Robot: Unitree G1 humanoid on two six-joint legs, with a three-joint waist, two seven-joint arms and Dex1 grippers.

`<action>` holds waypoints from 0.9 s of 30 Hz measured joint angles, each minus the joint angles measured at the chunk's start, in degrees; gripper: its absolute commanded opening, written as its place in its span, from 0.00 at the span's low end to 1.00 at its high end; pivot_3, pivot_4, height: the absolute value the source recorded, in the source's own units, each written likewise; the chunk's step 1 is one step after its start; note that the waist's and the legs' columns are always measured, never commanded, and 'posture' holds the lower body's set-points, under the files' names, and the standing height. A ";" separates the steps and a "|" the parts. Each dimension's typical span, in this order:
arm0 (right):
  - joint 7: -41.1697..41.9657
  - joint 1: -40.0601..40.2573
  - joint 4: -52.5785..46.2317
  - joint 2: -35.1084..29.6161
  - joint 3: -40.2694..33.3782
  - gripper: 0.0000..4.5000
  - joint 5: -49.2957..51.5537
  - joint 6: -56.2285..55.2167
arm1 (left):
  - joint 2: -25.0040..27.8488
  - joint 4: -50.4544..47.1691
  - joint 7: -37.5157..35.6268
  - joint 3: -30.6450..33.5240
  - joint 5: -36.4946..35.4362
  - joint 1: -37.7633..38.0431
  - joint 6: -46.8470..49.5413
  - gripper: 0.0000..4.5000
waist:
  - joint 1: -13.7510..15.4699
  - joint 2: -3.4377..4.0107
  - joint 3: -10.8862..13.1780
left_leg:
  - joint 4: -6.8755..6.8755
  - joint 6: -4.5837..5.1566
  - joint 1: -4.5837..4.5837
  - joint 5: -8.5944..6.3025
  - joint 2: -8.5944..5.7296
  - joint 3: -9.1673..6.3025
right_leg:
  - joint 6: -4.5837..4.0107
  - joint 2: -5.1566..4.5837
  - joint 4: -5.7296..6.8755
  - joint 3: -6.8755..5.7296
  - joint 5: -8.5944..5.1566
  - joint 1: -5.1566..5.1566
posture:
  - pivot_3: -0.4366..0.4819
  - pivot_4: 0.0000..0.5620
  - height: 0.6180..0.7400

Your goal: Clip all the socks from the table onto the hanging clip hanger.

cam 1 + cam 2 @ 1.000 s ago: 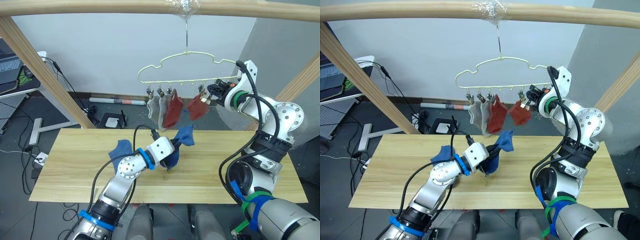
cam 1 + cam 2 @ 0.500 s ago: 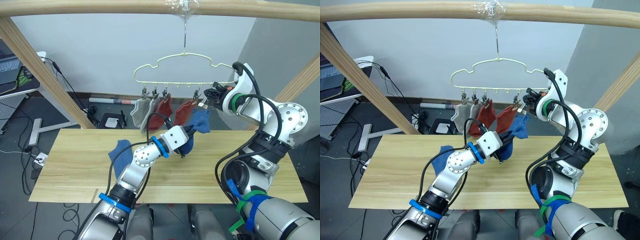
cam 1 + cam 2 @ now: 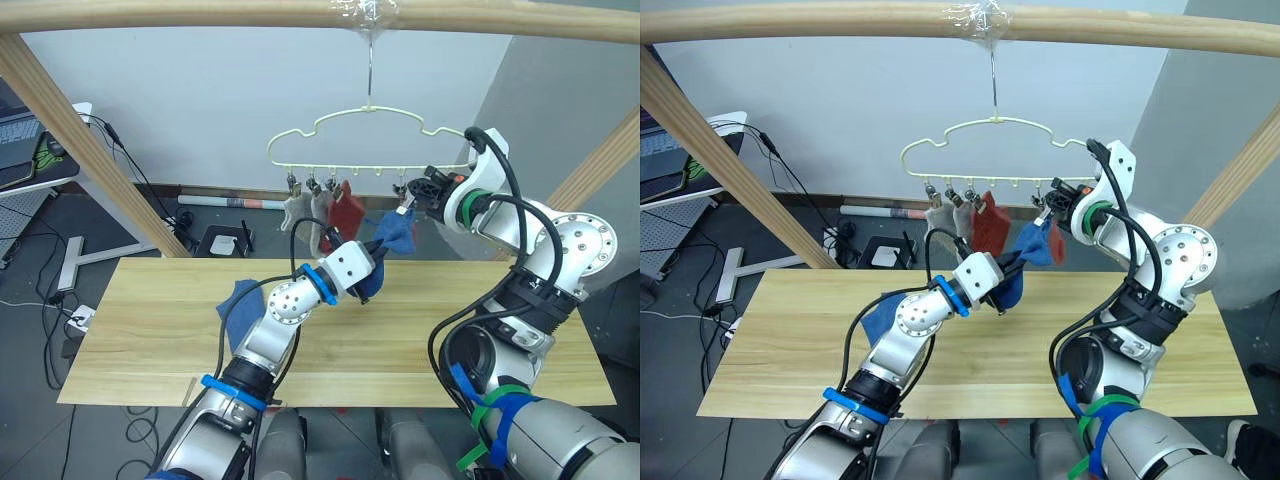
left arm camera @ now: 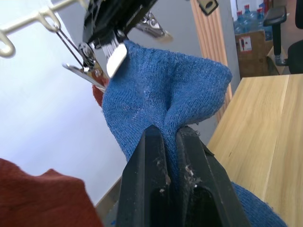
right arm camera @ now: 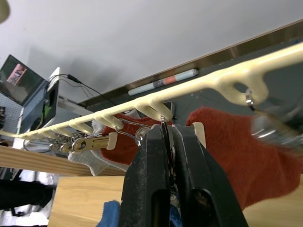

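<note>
The clip hanger (image 3: 370, 135) is hung by its hook from the round wooden pole (image 3: 200, 15) above the table (image 3: 150, 350). Two light grey socks (image 3: 305, 208) and one rust-red sock (image 3: 345, 212) are seen clipped side by side toward the hanger's left end. A second rust-red sock (image 5: 246, 156) is seen in the right wrist view, hanging below the bar near its right end.

The left gripper (image 4: 169, 137) is raised above the table, its fingers closed tight on a bunched fold of a blue sock (image 4: 161, 90). The sock's upper edge is held just at an open metal clip (image 4: 102, 64) under the bar.

The right gripper (image 5: 168, 142) is held at the bar's right end, its fingers pressed together on the clip (image 5: 163, 127) hanging there.

The other blue sock (image 3: 240, 300) is left lying flat on the table, beside the left arm and toward the table's left half, well below the hanger.
</note>
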 measured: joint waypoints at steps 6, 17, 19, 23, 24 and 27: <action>-2.73 1.68 0.32 0.42 -1.87 0.71 1.81 0.44 | -1.27 -0.08 0.17 -0.10 0.09 -0.12 0.01 0.00 | -0.61 0.02 0.02 | -0.02 0.00 -0.04 0.00 0.00 0.02 | -0.03 0.00 0.02 0.02 0.02 -0.07 | 0.41 0.43 1.00; -1.06 5.12 -3.33 -8.35 0.85 1.00 19.18 0.42 | -3.60 -0.54 -0.34 0.11 -1.61 -0.08 2.99 0.19 | -2.34 0.04 0.03 | -0.03 0.01 -0.06 0.00 0.01 0.03 | 0.03 0.01 0.02 0.05 -0.02 -0.09 | 0.38 0.42 1.00; 0.06 8.57 -6.11 -11.46 3.01 1.00 22.63 0.43 | -4.68 -0.40 -1.08 0.36 -3.21 -0.27 4.37 0.32 | -2.42 0.04 0.03 | -0.01 0.01 -0.11 0.00 0.00 0.04 | 0.05 0.01 -0.02 0.07 -0.03 -0.10 | 0.38 0.42 1.00; 2.45 13.18 -12.42 -15.35 6.50 1.00 23.52 -0.56 | -4.85 -0.10 -2.72 1.08 -5.47 -0.38 6.61 0.60 | -3.08 0.05 0.03 | -0.02 0.01 -0.07 0.00 0.00 0.07 | 0.08 0.03 0.01 0.11 -0.04 -0.12 | 0.37 0.41 1.00; 2.58 14.29 -13.72 -15.55 7.57 1.00 23.05 -1.81 | -4.92 -0.06 -3.15 1.09 -6.00 -0.39 6.86 0.66 | -3.35 0.04 0.03 | -0.03 0.01 -0.03 0.00 0.02 0.08 | 0.09 0.06 0.04 0.13 -0.05 -0.13 | 0.37 0.41 1.00; 4.06 20.45 -17.56 -18.67 13.26 1.00 19.70 -6.99 | -4.97 -0.07 -3.95 1.00 -6.14 -0.42 7.45 0.87 | -3.38 0.04 0.03 | -0.02 0.03 -0.02 0.01 0.05 0.06 | 0.11 0.10 0.04 0.13 -0.06 -0.14 | 0.37 0.42 1.00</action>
